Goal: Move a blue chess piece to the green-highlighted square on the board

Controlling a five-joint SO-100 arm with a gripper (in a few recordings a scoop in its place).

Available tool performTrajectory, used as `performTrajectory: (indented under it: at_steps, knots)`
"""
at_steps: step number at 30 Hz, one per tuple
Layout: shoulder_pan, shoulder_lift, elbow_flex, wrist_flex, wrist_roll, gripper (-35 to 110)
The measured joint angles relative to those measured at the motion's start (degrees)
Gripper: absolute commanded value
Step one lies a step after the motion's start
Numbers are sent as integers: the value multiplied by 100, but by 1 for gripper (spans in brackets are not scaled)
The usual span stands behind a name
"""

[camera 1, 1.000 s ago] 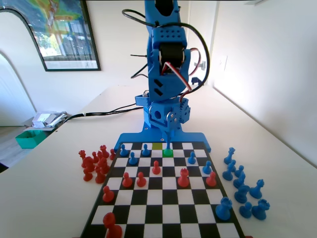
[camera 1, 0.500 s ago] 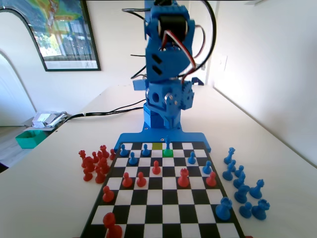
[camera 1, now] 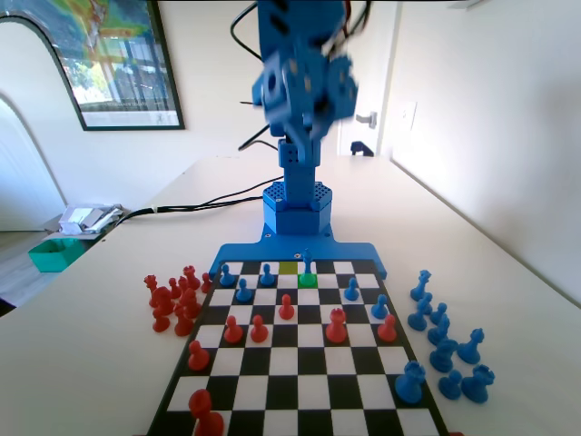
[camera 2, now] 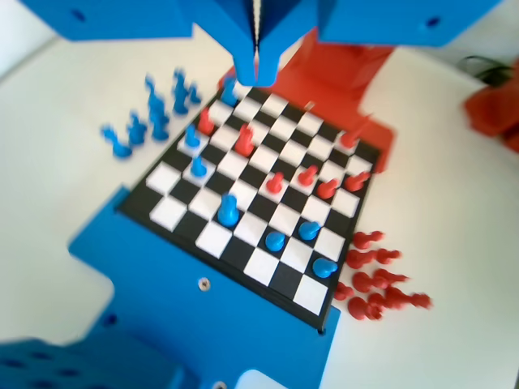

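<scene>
The blue robot arm stands upright at the far end of the fixed view, its upper section raised high and motion-blurred. In the wrist view, the claw [camera 2: 256,69] hangs down from the top edge with its two jaws pressed together, nothing between them.

The blue chess piece [camera 1: 308,266] stands upright on the green-highlighted square [camera 1: 308,281].

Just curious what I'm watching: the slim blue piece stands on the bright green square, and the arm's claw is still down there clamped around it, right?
Not quite. The blue chess piece does stand on the green-highlighted square, but the gripper is raised high above the board, holding nothing, as the wrist view shows.
</scene>
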Motion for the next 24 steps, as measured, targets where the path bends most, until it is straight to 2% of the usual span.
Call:
performTrajectory:
  at_steps: [6, 12, 24]
  knots:
    - [0, 633, -800, 835, 861, 1]
    - [-9, 1740, -835, 1239, 1230, 1]
    - [62, 3006, 255, 624, 1468, 1]
